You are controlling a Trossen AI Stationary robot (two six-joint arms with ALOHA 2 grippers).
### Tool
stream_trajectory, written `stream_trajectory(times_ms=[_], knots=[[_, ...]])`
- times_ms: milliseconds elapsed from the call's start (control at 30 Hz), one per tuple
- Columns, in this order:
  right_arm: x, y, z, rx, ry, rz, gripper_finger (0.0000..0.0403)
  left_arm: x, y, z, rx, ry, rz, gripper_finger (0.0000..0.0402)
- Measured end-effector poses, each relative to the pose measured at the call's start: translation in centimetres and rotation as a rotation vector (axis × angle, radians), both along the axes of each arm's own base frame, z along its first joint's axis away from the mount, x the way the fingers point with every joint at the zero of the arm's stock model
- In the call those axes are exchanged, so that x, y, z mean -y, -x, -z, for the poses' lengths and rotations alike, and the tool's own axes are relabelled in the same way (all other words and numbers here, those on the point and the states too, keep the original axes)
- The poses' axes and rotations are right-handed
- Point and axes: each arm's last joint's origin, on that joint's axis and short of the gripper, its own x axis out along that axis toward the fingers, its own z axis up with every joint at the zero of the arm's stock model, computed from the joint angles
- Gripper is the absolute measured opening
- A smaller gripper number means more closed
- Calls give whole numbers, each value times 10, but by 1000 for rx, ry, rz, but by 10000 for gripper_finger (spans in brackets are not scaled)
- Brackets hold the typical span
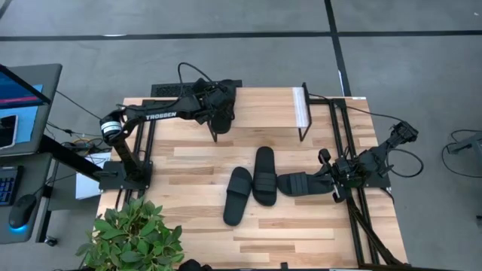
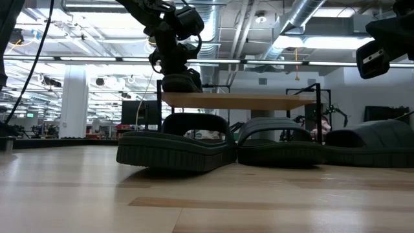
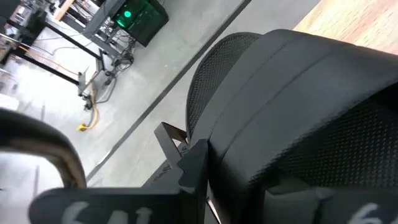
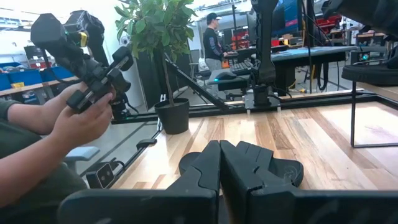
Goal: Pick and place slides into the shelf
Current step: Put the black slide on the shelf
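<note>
left end effector [image 1: 221, 113] clamps a black slip-on slide [image 1: 222, 119] at the light wood shelf's [image 1: 263, 105] left end. right end effector [image 1: 325, 175] sits closed beside three slides [image 1: 254, 184] on the surface. we expect light, flexible rubber; grip the strap.

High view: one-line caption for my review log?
Left gripper sets a slide on the shelf; three slides lie on the table, right gripper at one.

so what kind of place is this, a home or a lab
Most likely a robotics lab or workshop: exposed ceiling ducts, a bare concrete floor, and a person's hand working a control rig beside workbenches.
</note>
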Motion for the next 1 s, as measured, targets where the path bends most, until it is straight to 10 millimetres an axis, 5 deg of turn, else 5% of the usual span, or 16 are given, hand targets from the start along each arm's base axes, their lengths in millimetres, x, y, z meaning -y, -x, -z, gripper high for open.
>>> stream_trajectory(times_ms=[400, 1000], knots=[[0, 0, 0, 0, 0, 0, 0, -1, 2, 2, -16, 32, 9, 156], [0, 0, 0, 0, 0, 0, 0, 5, -1, 2, -25, 24, 37, 153]])
